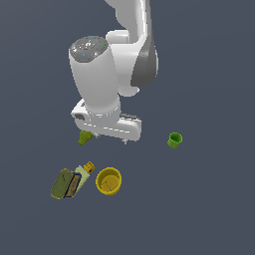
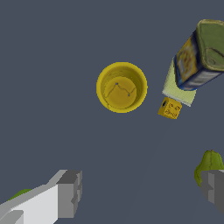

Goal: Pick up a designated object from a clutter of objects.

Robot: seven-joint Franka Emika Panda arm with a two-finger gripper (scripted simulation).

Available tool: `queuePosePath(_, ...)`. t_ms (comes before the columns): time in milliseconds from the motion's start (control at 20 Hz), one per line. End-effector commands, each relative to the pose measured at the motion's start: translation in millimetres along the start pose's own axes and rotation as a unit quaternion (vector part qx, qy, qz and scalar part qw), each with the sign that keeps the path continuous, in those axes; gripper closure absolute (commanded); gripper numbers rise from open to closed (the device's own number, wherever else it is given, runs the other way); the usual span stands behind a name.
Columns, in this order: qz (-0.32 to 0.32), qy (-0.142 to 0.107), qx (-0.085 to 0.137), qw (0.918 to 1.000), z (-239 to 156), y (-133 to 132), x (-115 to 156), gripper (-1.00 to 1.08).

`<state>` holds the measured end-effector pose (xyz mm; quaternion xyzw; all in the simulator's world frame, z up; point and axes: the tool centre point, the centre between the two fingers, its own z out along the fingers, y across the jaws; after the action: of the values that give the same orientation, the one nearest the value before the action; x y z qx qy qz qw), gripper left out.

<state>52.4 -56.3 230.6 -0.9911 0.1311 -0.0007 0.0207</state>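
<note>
1. The gripper [image 2: 138,192] hangs above the floor with its jaws spread wide and nothing between them; the wrist view shows one grey finger [image 2: 70,192] on one side and the other finger at the opposite edge, well apart.
2. The target, the small golden-orange block [image 2: 170,108], lies well ahead of the open jaws, not under them; it touches the end of the cream box [image 2: 177,87], which leans against the olive tin [image 2: 205,52].
3. The yellow cup [image 2: 121,87] stands just beside the block, on the far side from the tin; so the block is hemmed in between cup and box, kinda tight.
4. The green pear-shaped thing [image 2: 209,164] sits right by one fingertip, much nearer the jaws than the block is; the small green cup [image 1: 175,140] is off on its own, well apart from everything.
5. Judging from this, the step in hand is the approach; doing it well probably means moving over until the block is centred between the jaws, then turning the wrist so the fingers close across the block's free sides, not toward the box end.
6. Likely risk: a finger clips the cup rim or nudges the box on the way down; a straight vertical descent with jaws kept wide seems safest.
</note>
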Motion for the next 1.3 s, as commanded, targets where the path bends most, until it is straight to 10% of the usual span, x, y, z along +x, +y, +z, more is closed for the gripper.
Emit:
queuePosePath(0, 0.033, 0.000, -0.001, 0.9995, 22.6, 16.5, 13.3, -0.92)
queuePosePath(650, 0.170, 0.004, -0.014, 0.9853, 127.2, 98.0, 53.0, -0.92)
queuePosePath(1250, 0.200, 0.005, -0.020, 0.9796, 152.9, 118.8, 56.9, -0.92)
